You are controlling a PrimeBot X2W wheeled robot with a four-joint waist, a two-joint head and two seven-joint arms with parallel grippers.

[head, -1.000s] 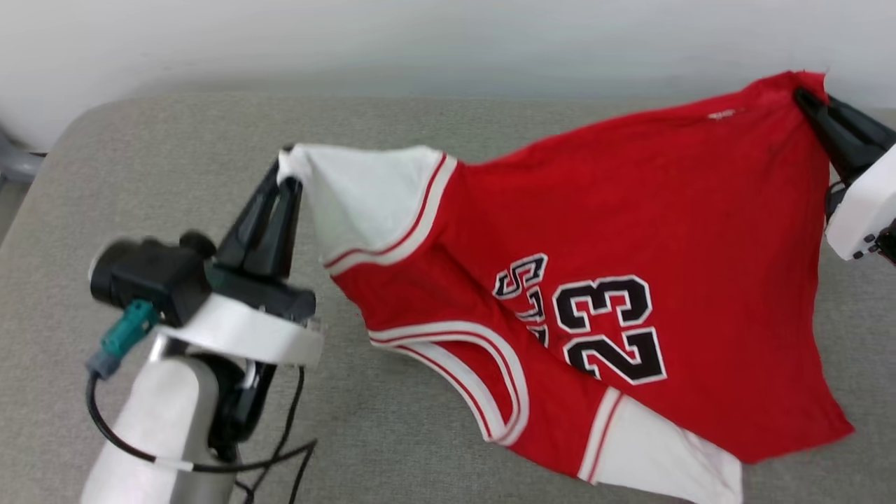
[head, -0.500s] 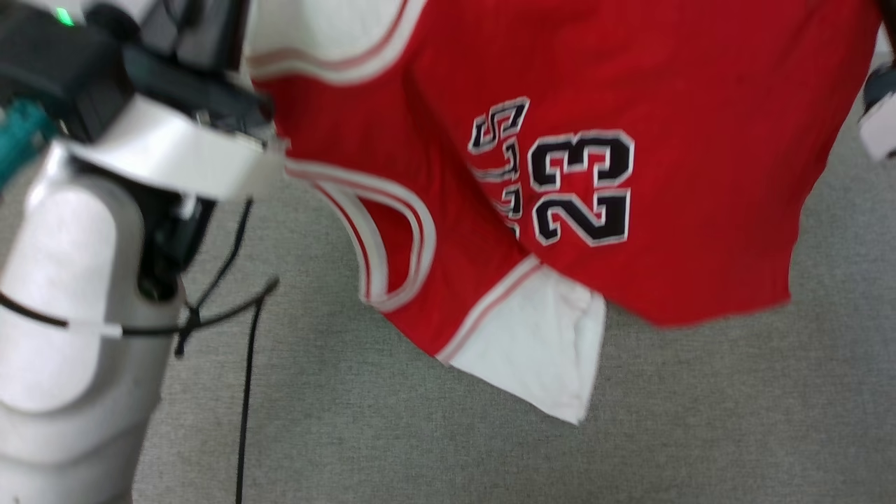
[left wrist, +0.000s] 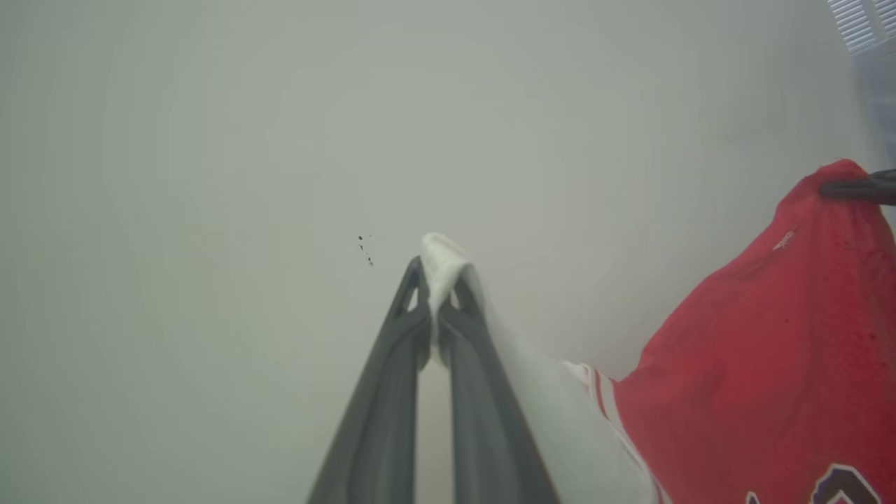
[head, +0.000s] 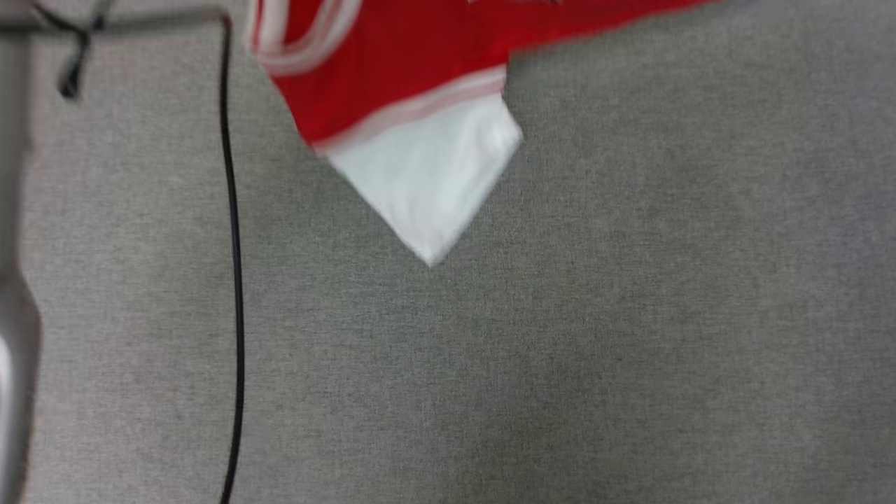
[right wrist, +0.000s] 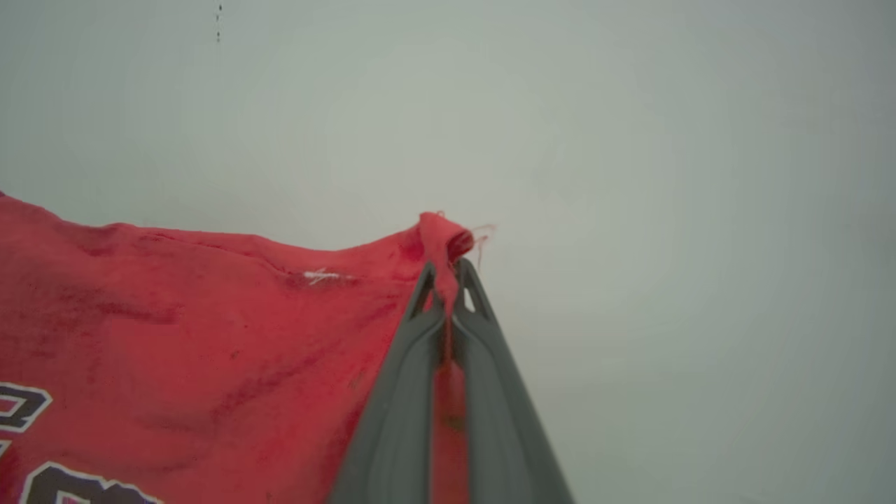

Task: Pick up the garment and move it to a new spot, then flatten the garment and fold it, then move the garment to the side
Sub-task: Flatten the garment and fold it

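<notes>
Head view: the garment (head: 420, 63) is seen at 12 o'clock, one white sleeve (head: 427, 182) hanging over a grey surface (head: 630, 315). In the wrist views, the other sleeve's tip is pinched by the left gripper (left wrist: 439, 276), a red corner by the right gripper (right wrist: 446, 269). Little cloth is held; a slip could be caused by a quick swing, or the hanging sleeve tucked under on lowering.

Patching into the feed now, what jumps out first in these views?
The red garment hangs stretched between both arms: the left gripper is shut on a white sleeve tip, the right gripper on a red corner. In the head view, a loose white sleeve points down the picture at top centre, grey surface around it.
</notes>
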